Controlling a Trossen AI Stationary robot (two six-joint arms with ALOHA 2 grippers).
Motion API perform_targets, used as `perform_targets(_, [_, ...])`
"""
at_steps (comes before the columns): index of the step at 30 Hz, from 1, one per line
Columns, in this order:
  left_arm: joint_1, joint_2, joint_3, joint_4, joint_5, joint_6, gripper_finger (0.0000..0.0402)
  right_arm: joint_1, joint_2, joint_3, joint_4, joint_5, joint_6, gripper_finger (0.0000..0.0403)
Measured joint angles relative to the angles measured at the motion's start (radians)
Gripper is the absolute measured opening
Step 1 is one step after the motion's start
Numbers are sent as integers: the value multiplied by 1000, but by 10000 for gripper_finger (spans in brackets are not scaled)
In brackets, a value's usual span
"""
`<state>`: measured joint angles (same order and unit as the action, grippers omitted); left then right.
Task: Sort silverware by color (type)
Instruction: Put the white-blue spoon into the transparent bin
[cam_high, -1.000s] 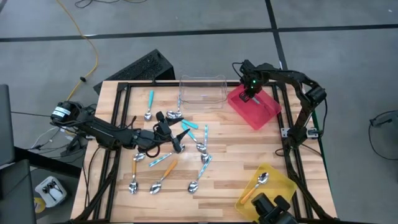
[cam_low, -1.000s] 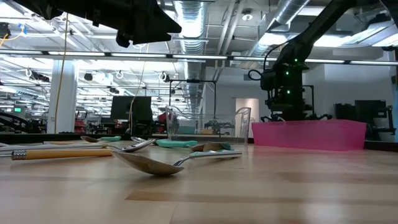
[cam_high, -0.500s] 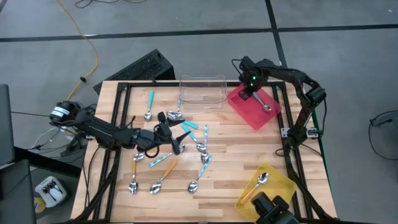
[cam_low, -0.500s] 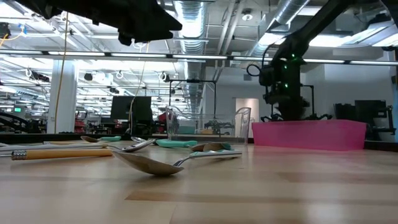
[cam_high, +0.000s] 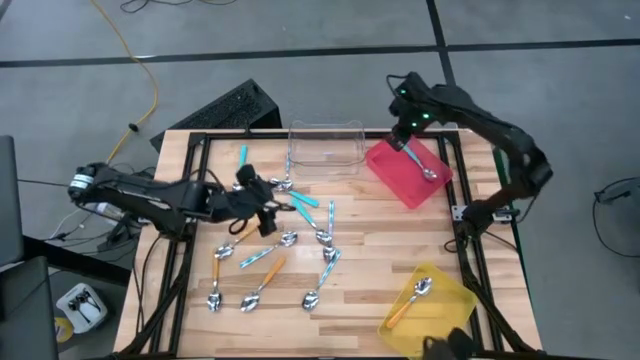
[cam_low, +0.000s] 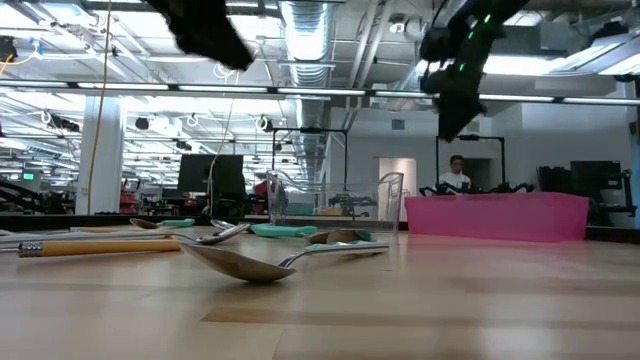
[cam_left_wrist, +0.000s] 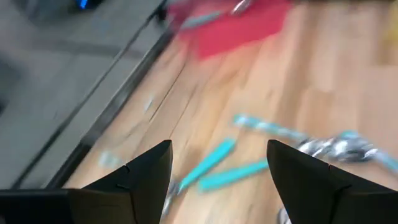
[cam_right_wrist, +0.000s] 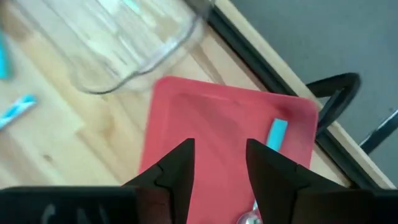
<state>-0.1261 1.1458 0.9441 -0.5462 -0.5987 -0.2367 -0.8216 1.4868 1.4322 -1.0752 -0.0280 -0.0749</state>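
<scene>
Several spoons with metal bowls and orange, teal or light blue handles lie scattered on the table's middle (cam_high: 290, 240). One light-blue-handled spoon (cam_high: 421, 164) (cam_right_wrist: 277, 133) lies flat in the red tray (cam_high: 400, 185). An orange-handled spoon (cam_high: 412, 296) lies in the yellow tray (cam_high: 450, 300). My left gripper (cam_high: 270, 204) (cam_left_wrist: 217, 149) hangs open above the teal spoons (cam_left_wrist: 214, 167) near the middle of the table. My right gripper (cam_high: 402, 132) (cam_right_wrist: 219, 149) is open, raised over the red tray's far end, and touches nothing.
A clear tray (cam_high: 325, 148) stands at the far edge between the two grippers. The red tray (cam_low: 495, 216) sits at the far right and the yellow tray at the near right corner. Bare wood lies right of the spoon pile (cam_high: 400, 240). A person (cam_low: 456, 175) shows in the room beyond.
My right gripper has risen from low over the red tray and drawn toward the far edge; the light-blue-handled spoon now lies uncovered in that tray. My left gripper has moved toward the far edge, from over the pile's middle to over the teal spoons.
</scene>
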Motion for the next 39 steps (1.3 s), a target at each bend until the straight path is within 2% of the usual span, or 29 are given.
perform_targets(3, [71,-22,-4,-135,-71,-189,249,35,-94,0,-26,0,42,166])
perform_targets(6, [134,-57,-64,-142,-78,-278,249,82,-178,0,-48,0,83,166])
perform_targets(12, [205,-82,-215,-59,166,-280,249,199,-308,0,-51,1,147,166])
perform_targets(15, [202,-82,-293,-10,219,-300,249,260,-348,0,-52,2,187,166])
perform_targets(19, [171,-82,-404,123,291,-360,249,354,-375,0,-70,32,225,166])
perform_targets(24, [79,-82,-502,326,412,-339,249,457,-374,0,-85,92,255,166])
perform_targets(27, [5,-82,-507,347,370,-336,249,506,-368,0,-85,117,272,166])
perform_targets(33, [-136,-80,-507,347,169,-365,249,574,-351,-1,-84,167,293,166])
perform_targets(39, [-252,-7,-508,374,46,-420,249,599,-323,0,-79,188,296,166])
